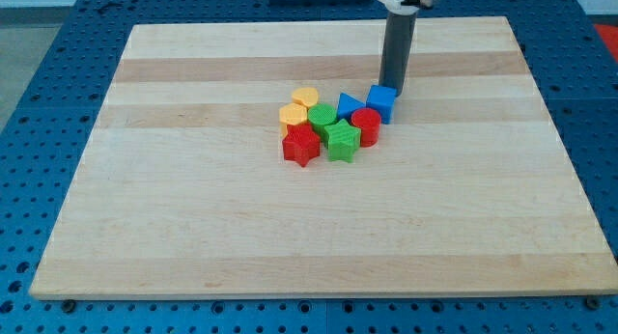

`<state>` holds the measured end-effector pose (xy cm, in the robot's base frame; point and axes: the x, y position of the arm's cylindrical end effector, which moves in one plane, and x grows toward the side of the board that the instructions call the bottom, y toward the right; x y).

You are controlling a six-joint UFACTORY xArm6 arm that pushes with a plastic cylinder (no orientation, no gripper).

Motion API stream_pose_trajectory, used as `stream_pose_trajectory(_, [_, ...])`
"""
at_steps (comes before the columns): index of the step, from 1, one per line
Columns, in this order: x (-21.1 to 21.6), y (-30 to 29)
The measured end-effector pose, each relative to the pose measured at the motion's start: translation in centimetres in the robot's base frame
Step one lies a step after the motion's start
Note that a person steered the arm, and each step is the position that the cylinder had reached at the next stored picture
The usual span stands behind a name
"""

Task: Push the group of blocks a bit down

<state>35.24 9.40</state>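
A tight group of blocks sits near the middle of the wooden board (193, 228). It holds a blue cube (382, 103), a blue triangle (349, 105), a red cylinder (365, 126), a green star (341, 139), a red star (301, 144), a green block (322, 116), a yellow cylinder (305, 97) and an orange block (293, 115). My tip (394, 88) is at the group's upper right, touching the top edge of the blue cube.
The board lies on a blue perforated table (58, 102). The rod (397, 49) rises from the tip to the view's top edge.
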Motion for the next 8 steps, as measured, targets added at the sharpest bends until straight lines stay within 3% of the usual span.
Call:
stream_pose_trajectory(4, [0.8, 4.6])
stream_pose_trajectory(8, [2.6, 1.9])
